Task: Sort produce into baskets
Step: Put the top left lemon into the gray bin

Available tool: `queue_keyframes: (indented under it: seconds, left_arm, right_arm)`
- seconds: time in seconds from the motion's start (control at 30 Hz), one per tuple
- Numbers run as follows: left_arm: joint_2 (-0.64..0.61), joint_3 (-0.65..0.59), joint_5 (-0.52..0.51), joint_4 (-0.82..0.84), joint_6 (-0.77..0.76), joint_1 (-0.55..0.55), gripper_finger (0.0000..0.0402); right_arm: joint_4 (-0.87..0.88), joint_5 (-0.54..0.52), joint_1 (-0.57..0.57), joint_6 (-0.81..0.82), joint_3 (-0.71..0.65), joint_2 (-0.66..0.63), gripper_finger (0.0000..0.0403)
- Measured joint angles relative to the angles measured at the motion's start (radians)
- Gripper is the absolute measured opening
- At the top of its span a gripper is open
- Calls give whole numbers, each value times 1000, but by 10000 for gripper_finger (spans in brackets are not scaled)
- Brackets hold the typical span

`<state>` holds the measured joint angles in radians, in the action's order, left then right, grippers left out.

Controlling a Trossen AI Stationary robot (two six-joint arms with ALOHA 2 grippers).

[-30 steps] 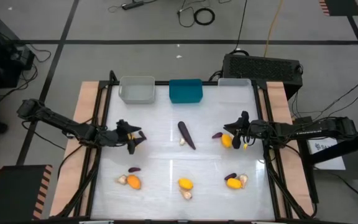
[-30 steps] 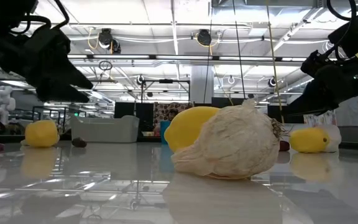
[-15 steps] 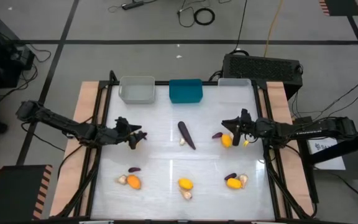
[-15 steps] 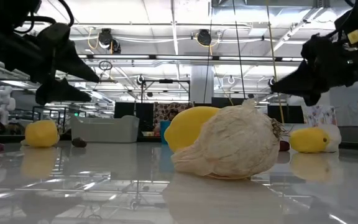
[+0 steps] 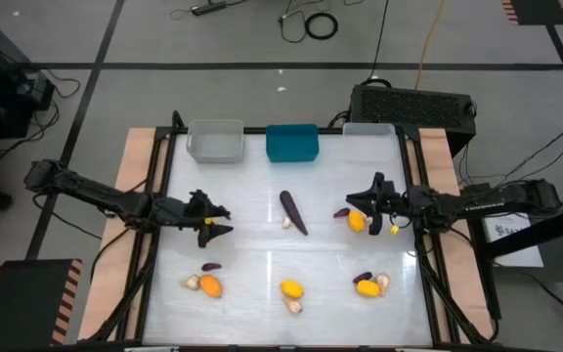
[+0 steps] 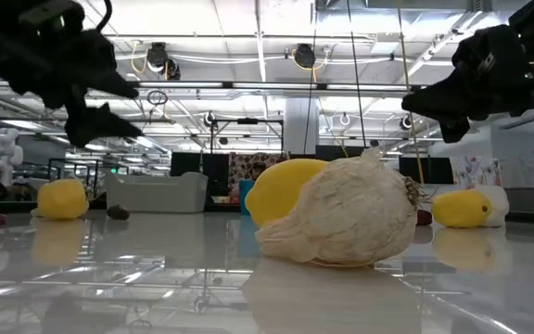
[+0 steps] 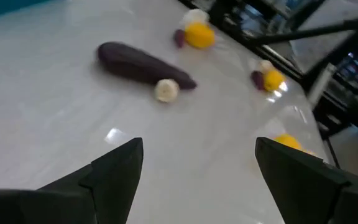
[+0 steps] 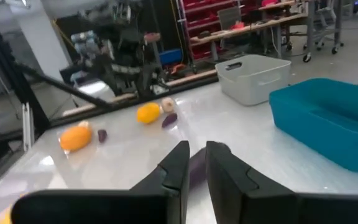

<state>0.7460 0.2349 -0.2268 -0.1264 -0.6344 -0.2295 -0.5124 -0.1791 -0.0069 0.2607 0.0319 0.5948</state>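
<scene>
Produce lay loose across the table: a long eggplant (image 5: 293,212) at centre, a garlic bulb (image 5: 286,223) seemingly touching it. The left gripper (image 5: 219,219) hovered nearby, jaws wide and empty. The right gripper (image 5: 361,199), nearly shut and empty, hung over a yellow fruit (image 5: 357,222).

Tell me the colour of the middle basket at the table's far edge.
Teal blue. The middle basket shows best in the high view, between the light grey and translucent white ones.

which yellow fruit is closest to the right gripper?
The yellow fruit at the table's right, directly beside the right gripper, with a small purple piece next to it. Two others lie along the near edge.
</scene>
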Motion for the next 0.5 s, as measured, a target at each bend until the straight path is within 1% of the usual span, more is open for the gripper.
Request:
queue_keyframes:
  seconds: [0.1, 0.23, 0.3, 0.37, 0.5]
  left_arm:
    - [0, 102, -2, 158, 38, 0, 318]
    - [20, 282, -3, 456, 39, 0, 318]
    - [44, 354, -6, 592, 13, -9, 318]
    - [77, 409, -2, 675, -8, -15, 318]
    - [162, 484, 63, 778, 0, -15, 318]
  right_arm:
    - [-56, -1, 1, -50, 0, 28, 45]
    - [-70, 22, 2, -84, 33, 58, 45]
    - [-71, 32, 9, -107, 60, 74, 46]
    - [-70, 47, 22, -148, 90, 95, 52]
    - [-68, 55, 62, -245, 165, 146, 80]
